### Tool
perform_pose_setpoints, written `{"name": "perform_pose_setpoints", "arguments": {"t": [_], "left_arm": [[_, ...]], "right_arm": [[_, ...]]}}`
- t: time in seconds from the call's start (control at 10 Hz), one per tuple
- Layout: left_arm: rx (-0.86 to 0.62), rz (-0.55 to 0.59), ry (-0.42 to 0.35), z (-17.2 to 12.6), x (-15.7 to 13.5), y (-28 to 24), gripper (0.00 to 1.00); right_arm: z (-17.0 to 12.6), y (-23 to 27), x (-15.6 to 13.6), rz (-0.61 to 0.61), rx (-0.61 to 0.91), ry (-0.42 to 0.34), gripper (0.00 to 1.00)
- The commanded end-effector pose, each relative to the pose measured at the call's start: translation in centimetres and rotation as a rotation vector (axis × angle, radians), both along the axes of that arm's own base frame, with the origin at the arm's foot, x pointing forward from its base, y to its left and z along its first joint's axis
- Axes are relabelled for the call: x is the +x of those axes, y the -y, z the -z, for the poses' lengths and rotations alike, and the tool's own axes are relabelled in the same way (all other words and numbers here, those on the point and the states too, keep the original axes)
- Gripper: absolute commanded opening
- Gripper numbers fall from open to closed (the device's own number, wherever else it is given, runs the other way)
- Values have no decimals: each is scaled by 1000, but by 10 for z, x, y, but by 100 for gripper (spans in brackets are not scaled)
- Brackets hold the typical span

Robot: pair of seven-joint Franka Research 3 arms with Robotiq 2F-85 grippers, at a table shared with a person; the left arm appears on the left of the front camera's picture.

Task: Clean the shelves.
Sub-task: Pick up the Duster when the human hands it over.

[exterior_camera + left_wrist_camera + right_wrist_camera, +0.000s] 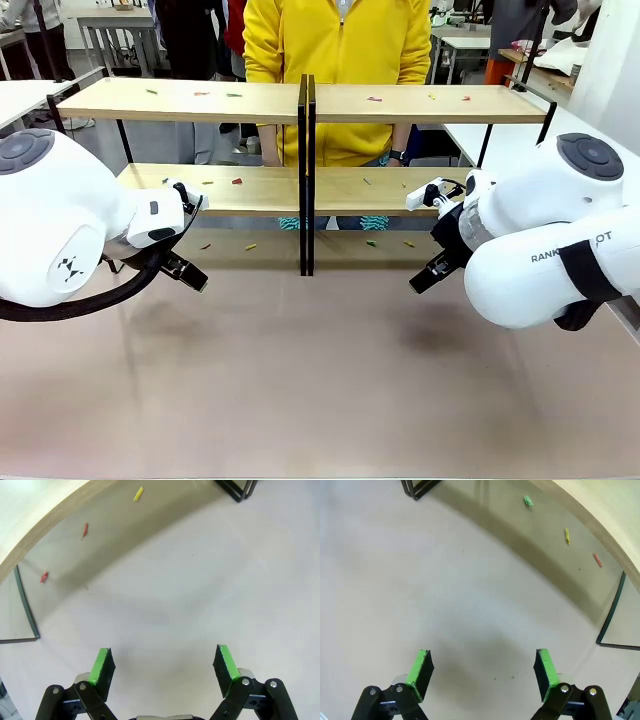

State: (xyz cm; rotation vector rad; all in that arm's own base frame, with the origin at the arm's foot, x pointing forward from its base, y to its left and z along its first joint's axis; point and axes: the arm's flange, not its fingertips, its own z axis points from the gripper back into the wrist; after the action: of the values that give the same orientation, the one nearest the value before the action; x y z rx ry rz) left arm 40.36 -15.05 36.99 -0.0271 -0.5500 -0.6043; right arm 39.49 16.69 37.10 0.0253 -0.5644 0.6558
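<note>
The shelves (270, 100) are two joined racks of light wooden boards on black frames, spanning the far half of the table. Small coloured scraps lie on both tiers and on the table under them. My left gripper (188, 274) hangs low in front of the left rack, open and holding nothing; in its wrist view the left gripper (164, 665) looks at bare table, with a yellow scrap (138, 493) and red scraps (85, 529) beneath the lower board (35, 527). My right gripper (426, 277) mirrors it at the right, the right gripper (482, 669) open over bare table near a green scrap (528, 501).
A person in a yellow top (340, 60) stands behind the shelves at the middle. Black frame legs (305, 200) meet at the centre. The near table surface (320, 380) is free. White tables (500, 140) stand beyond the right rack.
</note>
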Motion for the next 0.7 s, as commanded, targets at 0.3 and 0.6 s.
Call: {"name": "perform_pose_setpoints", "arguments": {"t": [0.3, 0.6], "left_arm": [[0, 1, 0, 0, 0, 0, 100], [0, 1, 0, 0, 0, 0, 100]], "right_arm": [[0, 0, 0, 0, 0, 0, 100], [0, 0, 0, 0, 0, 0, 100]]}}
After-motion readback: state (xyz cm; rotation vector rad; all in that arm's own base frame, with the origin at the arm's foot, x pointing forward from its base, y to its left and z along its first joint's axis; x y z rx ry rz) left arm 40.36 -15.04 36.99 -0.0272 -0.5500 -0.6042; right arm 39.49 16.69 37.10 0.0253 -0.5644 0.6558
